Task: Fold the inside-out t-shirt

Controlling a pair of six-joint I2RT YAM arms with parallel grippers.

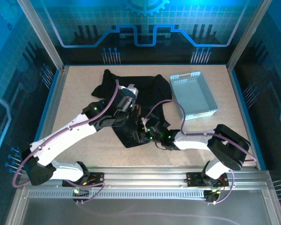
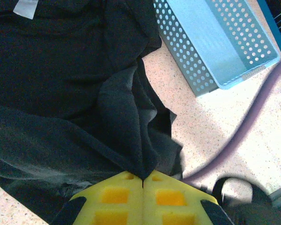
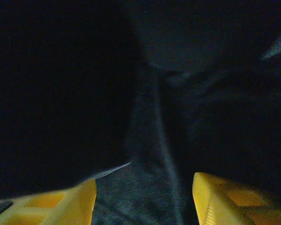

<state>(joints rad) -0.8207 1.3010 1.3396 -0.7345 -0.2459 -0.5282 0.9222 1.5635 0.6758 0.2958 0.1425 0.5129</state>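
The inside-out t-shirt (image 1: 150, 89) is black and lies crumpled across the middle of the table, its small white label (image 2: 25, 7) at the far side. In the left wrist view my left gripper (image 2: 143, 180) is shut on a raised fold of the shirt's near part, its yellow fingers (image 2: 114, 197) pressed together on the cloth. My right gripper (image 3: 144, 199) is low over the shirt's near edge, close to the left one. It is open, and dark fabric lies between and under its spread yellow fingertips (image 3: 77, 201).
A light blue perforated tray (image 1: 195, 95) stands at the back right, next to the shirt's right edge (image 2: 215, 42). A purple cable (image 2: 243, 131) loops over the bare tabletop near it. Metal frame posts and low walls border the table.
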